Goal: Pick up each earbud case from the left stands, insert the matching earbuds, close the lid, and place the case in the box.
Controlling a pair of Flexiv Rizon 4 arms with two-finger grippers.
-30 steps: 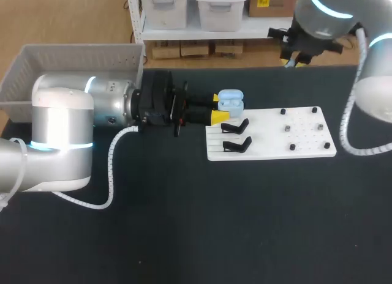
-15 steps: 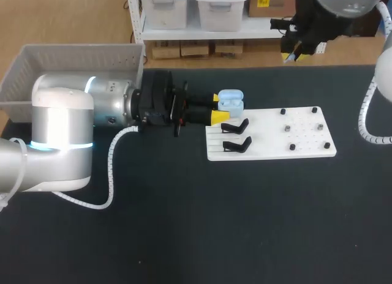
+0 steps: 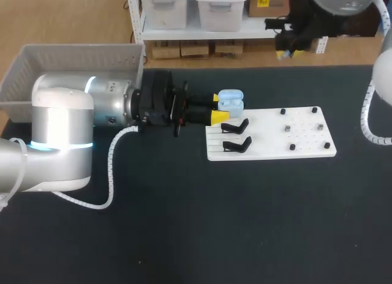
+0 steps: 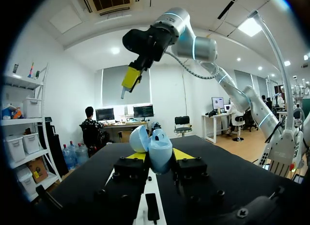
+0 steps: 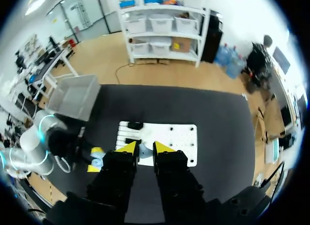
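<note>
Left pincer (image 4: 154, 156) clamped on open light-blue earbud case (image 4: 159, 146), lid up. Right pincer (image 5: 145, 148) high above table (image 3: 184, 235), fingertips slightly apart.

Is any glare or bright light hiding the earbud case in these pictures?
No. Left wrist view: ceiling lamps glare overhead, yet the open earbud case in the left gripper is evenly lit. Head view: it shows plainly, without glare.

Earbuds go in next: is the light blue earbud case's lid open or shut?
Open. The light blue earbud case, gripped between the left hand's yellow tips, has its lid tilted back off the body.
</note>
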